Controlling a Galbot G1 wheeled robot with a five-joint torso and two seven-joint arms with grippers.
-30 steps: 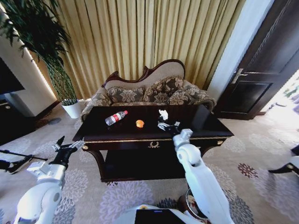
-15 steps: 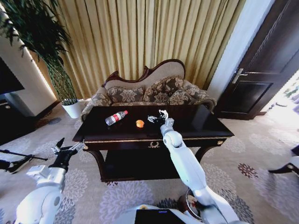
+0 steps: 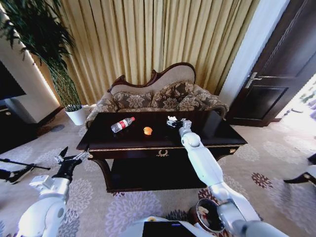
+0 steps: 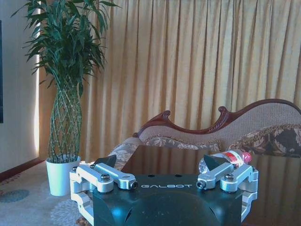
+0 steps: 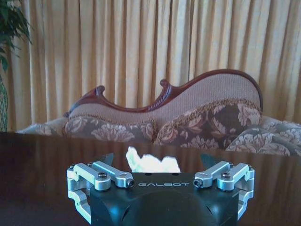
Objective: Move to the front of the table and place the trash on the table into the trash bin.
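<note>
Gaping right gripper (image 5: 155, 165) jaws flanking whitish lump (image 5: 151, 163)

Sofa (image 3: 158, 96): carved dark wood back, beige upholstery, floral cushions; stands against the curtain. 
Curtain (image 3: 158, 39): gold, pleated, full height, across the back wall. 
Plant (image 3: 42, 39): tall, green, with a lattice-woven stem, in a white pot (image 3: 76, 116) on the floor just left of the sofa. 
Door (image 3: 284, 59): dark wood, panelled, metal handle (image 3: 253, 79), at right. 
Carpet (image 3: 276, 163): pale, with grey and dark red floral medallions.
</note>
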